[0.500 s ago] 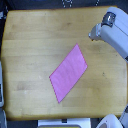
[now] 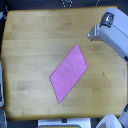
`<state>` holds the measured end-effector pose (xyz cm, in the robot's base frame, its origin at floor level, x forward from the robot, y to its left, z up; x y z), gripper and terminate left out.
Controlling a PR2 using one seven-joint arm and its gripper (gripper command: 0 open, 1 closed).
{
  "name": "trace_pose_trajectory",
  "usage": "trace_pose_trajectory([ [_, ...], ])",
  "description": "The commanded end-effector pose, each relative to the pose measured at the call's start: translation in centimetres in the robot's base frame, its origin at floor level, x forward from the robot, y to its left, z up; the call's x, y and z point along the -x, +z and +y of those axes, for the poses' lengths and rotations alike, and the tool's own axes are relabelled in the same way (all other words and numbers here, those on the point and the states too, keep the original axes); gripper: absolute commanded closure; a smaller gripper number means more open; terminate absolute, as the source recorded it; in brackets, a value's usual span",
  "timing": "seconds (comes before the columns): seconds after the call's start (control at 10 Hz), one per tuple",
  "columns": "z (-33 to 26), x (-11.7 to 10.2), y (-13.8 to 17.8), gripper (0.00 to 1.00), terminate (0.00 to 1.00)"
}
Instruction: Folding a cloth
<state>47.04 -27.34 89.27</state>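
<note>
Nothing much has moved vs. the earlier frame: cloth and arm sit about where they were. Overhead view of a wooden tabletop (image 2: 30, 45). Pink-magenta cloth (image 2: 69, 73) lies flat, unfolded, roughly at the tabletop's middle, slightly toward the exterior view's right and bottom. It is a slanted four-sided piece, long axis running from lower left up to upper right; one corner points toward the bottom edge, the opposite one up toward the arm.

White-grey robot arm (image 2: 112, 35) enters from the exterior view's upper right corner, over the tabletop, apart from the cloth w/ bare wood between them. Its tool can't be made out; can't tell if wide or narrow. Nothing lies on or beside the cloth. Blurred pale shapes at the frame's left and bottom edges, off the tabletop; unclear what they are.
</note>
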Motion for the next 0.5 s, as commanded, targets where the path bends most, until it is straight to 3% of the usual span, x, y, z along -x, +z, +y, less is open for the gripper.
trace_pose_trajectory([
  [0.0,5.1,0.9,-5.1,0.00,0.00],
  [0.4,8.0,3.8,-9.3,0.00,0.00],
])
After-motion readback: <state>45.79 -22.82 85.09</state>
